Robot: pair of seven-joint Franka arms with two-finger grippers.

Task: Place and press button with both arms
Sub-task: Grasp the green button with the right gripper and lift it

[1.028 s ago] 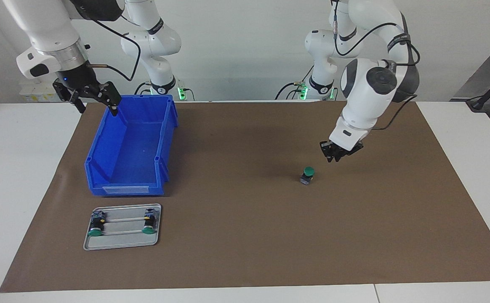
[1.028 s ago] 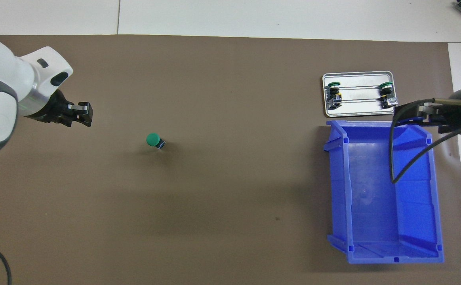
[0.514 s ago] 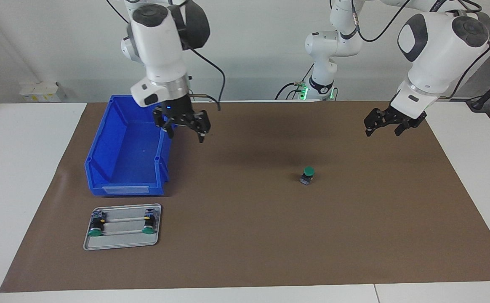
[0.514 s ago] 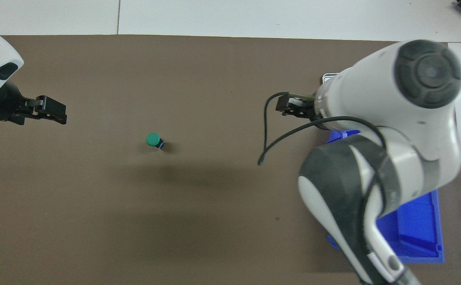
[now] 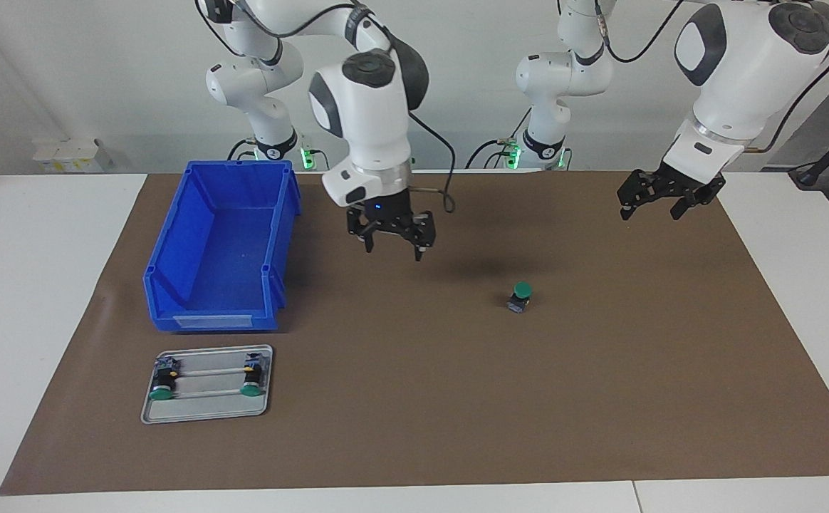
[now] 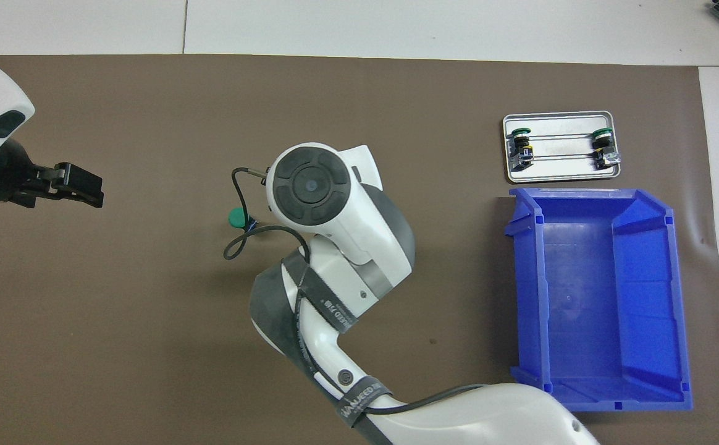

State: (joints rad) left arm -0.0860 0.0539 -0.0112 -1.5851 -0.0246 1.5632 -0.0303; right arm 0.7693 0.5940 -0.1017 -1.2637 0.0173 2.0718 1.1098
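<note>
Facing view first: the right end effector [image 5: 392,241] hangs in the middle of the frame, fingers apart and pointing down, gripping nothing, up over bare brown mat [image 5: 414,399] between the blue bin [image 5: 223,251] and the button [image 5: 520,296]. Its white arm climbs up to the top centre of the picture. Over at the upper right of the frame the left end effector [image 5: 653,201] is up in the air too, fingers spread, nothing in them, above the mat's edge by the white table [image 5: 806,285].

And the button itself sits alone on the mat, right of centre in the frame, green cap up, grey block on the mat, clear of both end effectors.

Overhead view now: the right arm's big wrist joint fills the centre, hiding its own fingers, and the button [image 6: 238,218] peeks out just at its left edge. The left end effector [image 6: 81,188] pokes in at the left edge.

Lower left of the facing view, a metal tray [image 5: 204,412] lies below the bin, with two more green-capped buttons [image 5: 162,390] in it.
</note>
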